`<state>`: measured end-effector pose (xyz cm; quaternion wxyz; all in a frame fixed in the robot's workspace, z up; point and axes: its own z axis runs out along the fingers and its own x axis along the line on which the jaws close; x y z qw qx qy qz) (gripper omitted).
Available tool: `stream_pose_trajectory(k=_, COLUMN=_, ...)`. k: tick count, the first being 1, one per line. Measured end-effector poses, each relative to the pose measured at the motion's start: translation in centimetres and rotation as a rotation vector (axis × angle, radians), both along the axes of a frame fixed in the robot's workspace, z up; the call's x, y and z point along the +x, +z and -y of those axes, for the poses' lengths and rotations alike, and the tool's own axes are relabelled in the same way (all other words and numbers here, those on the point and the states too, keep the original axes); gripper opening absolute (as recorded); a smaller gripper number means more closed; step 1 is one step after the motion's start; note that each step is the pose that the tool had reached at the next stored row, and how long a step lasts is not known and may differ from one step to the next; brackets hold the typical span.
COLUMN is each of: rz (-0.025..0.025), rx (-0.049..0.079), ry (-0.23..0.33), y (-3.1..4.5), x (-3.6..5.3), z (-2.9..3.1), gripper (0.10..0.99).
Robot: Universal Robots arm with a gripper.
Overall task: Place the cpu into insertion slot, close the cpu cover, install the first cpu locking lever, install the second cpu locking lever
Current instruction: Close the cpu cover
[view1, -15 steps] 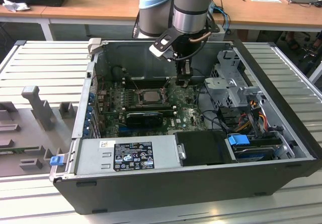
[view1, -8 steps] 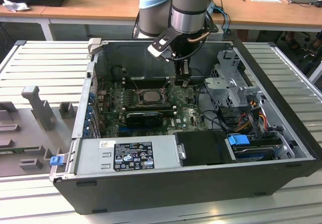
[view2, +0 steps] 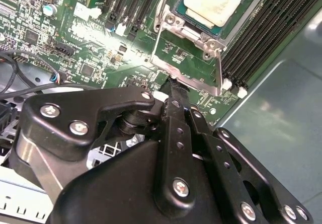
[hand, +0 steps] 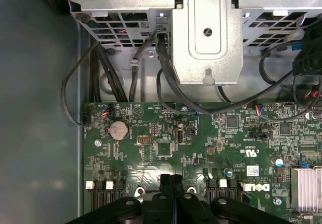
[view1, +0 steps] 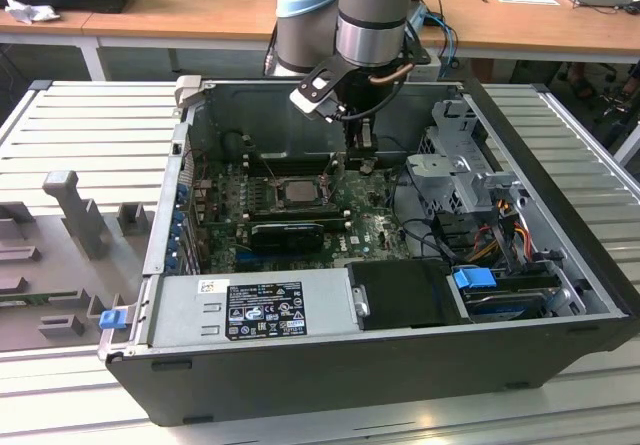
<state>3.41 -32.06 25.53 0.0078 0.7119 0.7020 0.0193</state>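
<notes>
The cpu [view2: 216, 1], a pale square chip, lies in the insertion slot [view2: 219, 73] at the middle of the green motherboard [view1: 375, 225]; the exterior view shows the cpu [view1: 297, 191] there too. The silvery cpu cover [view2: 191, 33] lies flat around the chip. A thin metal lever [view2: 162, 12] runs along one side of the socket. My gripper [view2: 171, 85] is shut, its black fingers pressed together, with the tips at the corner of the socket's frame. In the exterior view the gripper [view1: 362, 155] hangs just off the socket on the exterior view's right. In the first wrist view the shut gripper [hand: 171, 179] is over the board.
Long black memory slots [view2: 271, 27] flank the socket. A metal drive cage [hand: 206, 32] and black cables [hand: 166, 90] stand to the right of my gripper in the exterior view. A grey power supply box [view1: 250, 310] fills the case's near side. A finned heatsink [hand: 307, 189] sits on the board.
</notes>
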Motion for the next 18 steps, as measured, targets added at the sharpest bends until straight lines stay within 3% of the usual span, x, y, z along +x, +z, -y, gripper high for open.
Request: stream_pose_trajectory(k=18, rz=0.0000, rx=0.000, ry=0.000, y=0.00, x=-0.77, z=0.00, gripper=0.106)
